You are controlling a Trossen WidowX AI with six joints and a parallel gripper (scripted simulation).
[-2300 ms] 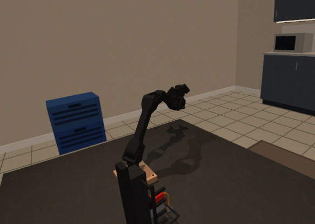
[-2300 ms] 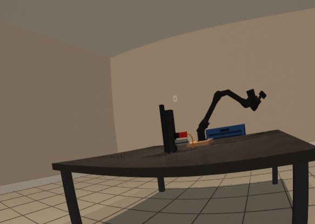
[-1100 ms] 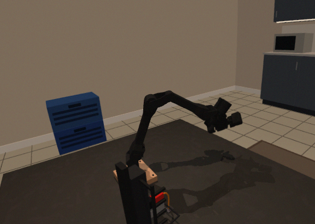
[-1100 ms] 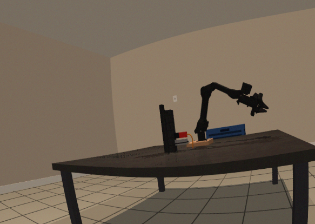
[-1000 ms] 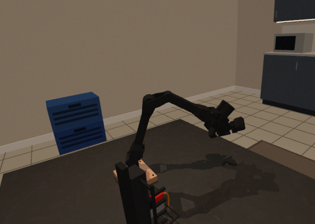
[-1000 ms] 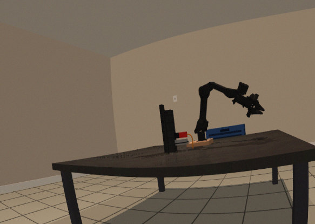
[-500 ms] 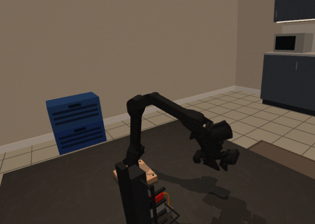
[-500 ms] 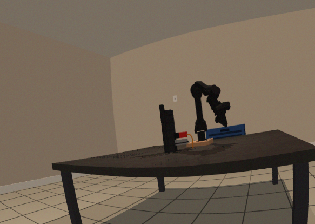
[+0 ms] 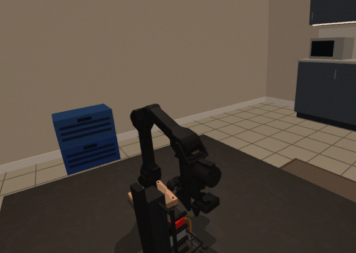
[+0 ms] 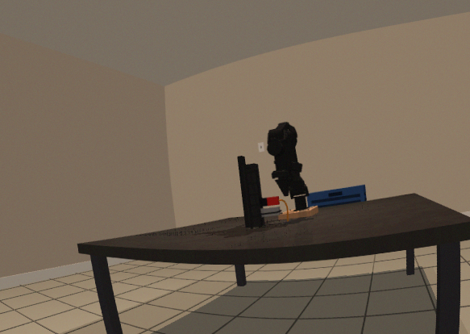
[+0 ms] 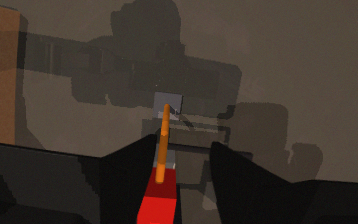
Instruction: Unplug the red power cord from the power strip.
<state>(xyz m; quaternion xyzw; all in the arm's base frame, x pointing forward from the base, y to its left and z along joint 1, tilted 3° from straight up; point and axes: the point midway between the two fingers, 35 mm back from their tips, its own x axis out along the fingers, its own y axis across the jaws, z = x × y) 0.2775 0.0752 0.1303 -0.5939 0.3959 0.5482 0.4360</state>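
A red plug [image 9: 178, 223] [image 10: 272, 201] [image 11: 156, 211] sticks out sideways from a black upright unit [image 9: 156, 220] [image 10: 254, 194]. I cannot tell for certain which part of this unit is the power strip. An orange cord [image 9: 190, 225] [image 10: 287, 209] [image 11: 163, 145] arches from the plug's outer end down toward the table. My gripper [image 9: 192, 212] [image 10: 289, 196] [image 11: 183, 145] is partly open and empty, pointing down above the cord and the plug's outer end. In the wrist view the plug and cord show nearer the left finger. No contact is visible.
Grey blocks [image 9: 178, 238] [image 10: 270, 210] sit below the plug, with thin black bars beside them. The arm's wooden base [image 9: 171, 201] [image 10: 299, 214] [image 11: 7, 75] stands close to the black unit on the dark table [image 9: 67, 214] [image 10: 371, 226].
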